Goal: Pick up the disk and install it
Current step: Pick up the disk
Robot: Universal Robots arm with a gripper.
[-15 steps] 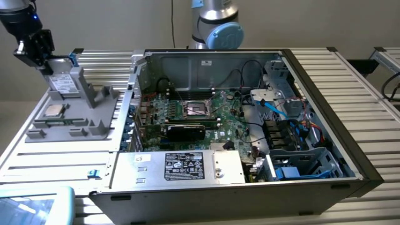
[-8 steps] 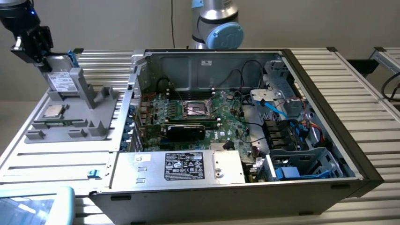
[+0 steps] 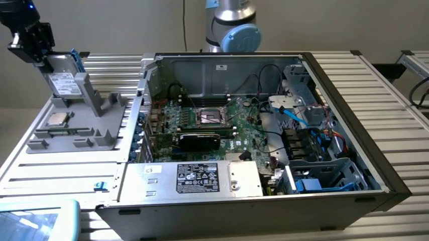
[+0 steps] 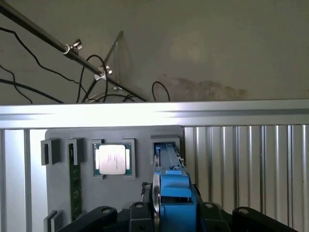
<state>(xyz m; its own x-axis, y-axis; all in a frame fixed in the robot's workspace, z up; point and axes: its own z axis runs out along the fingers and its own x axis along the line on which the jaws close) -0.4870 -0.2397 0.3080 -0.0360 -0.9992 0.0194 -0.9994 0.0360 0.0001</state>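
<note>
The gripper [image 3: 48,56] is in the upper left of the exterior view, its jaws clamped on the top end of the disk [image 3: 59,68]. The disk stands upright on edge, with its white label [image 3: 65,84] facing the camera and its blue carrier [image 3: 78,59] along the far edge. The disk's lower end is down at the grey holder [image 3: 100,108]; whether it still sits in its slot cannot be told. In the wrist view the gripper [image 4: 171,215] has the carrier's blue end [image 4: 175,191] between its black fingers [image 4: 101,215], and the disk's thin edge runs away toward a slot in the holder [image 4: 120,198].

On the same holder, just beside the disk, a square CPU chip [image 3: 56,119] [image 4: 112,158] lies flat in its own recess. A green memory stick [image 4: 73,188] lies in a narrow groove on the chip's other side.

The holder rests on a slatted metal table [image 3: 60,170]. To its right in the exterior view, an open computer case [image 3: 348,110] fills the middle of the frame. The motherboard [image 3: 208,118] is at the case's centre, and a silver power supply [image 3: 194,178] with a black label sits toward the lower edge. A blue-trimmed drive cage [image 3: 315,185] is in the case's lower right corner. The arm's base [image 3: 231,27] rises behind the case at the top centre.
</note>
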